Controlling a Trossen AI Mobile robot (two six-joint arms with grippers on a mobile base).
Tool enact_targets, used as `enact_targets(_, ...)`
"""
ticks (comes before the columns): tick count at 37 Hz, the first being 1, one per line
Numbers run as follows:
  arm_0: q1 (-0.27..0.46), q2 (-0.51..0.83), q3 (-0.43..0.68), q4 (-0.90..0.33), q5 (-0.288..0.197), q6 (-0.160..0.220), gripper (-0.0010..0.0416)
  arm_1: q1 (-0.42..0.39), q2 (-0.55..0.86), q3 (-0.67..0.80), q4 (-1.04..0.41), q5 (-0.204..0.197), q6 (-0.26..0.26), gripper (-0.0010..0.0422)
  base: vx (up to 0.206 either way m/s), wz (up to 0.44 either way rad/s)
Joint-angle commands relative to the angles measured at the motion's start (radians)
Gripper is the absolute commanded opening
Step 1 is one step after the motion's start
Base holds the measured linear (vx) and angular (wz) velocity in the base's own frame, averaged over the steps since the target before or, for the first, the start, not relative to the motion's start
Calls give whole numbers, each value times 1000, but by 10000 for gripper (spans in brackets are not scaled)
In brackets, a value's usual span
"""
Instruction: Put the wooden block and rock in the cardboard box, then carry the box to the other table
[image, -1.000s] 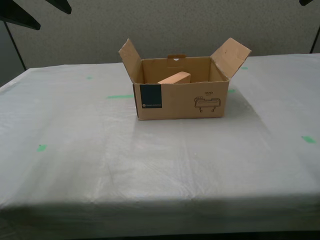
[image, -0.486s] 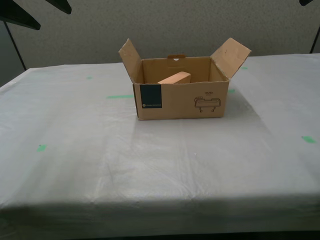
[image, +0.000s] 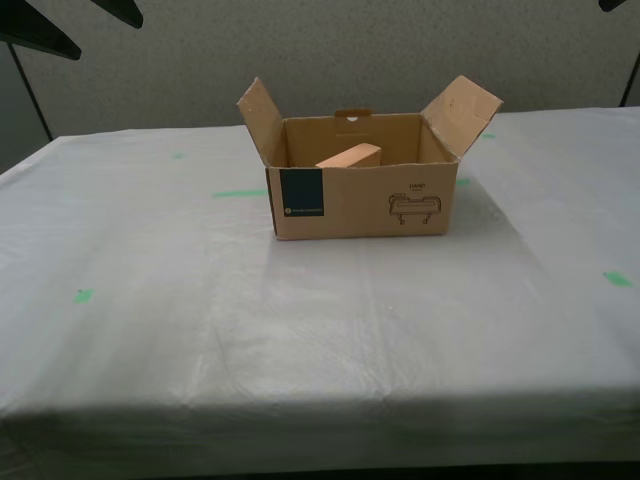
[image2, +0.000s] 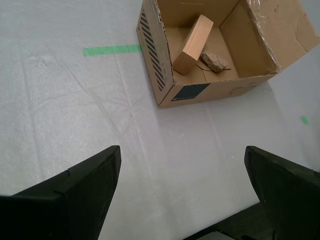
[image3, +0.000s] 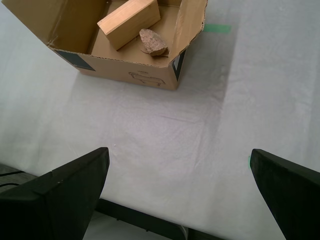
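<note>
Two things sit inside the cardboard box (image: 360, 195), which stands flaps-open on the other table (image: 200, 300): the wooden block (image2: 193, 44) leaning tilted, then the rock (image2: 216, 61) just beside it on the box floor. The robot's first gripper (image3: 177, 192) and second gripper (image2: 182, 190) both hang spread wide, well apart from the box, holding nothing.

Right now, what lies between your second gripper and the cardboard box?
Only bare wrinkled sheet of the other table: in the second wrist view nothing lies between my second gripper and the cardboard box.
</note>
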Motion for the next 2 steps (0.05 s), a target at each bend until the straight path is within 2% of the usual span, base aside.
enact_targets(1, 0, 0, 1, 0, -2, 0, 394, 0, 0, 1, 0, 3, 2, 336, 0, 0)
enact_targets(2, 0, 0, 1, 0, -2, 0, 393, 0, 0, 1, 0, 3, 2, 336, 0, 0)
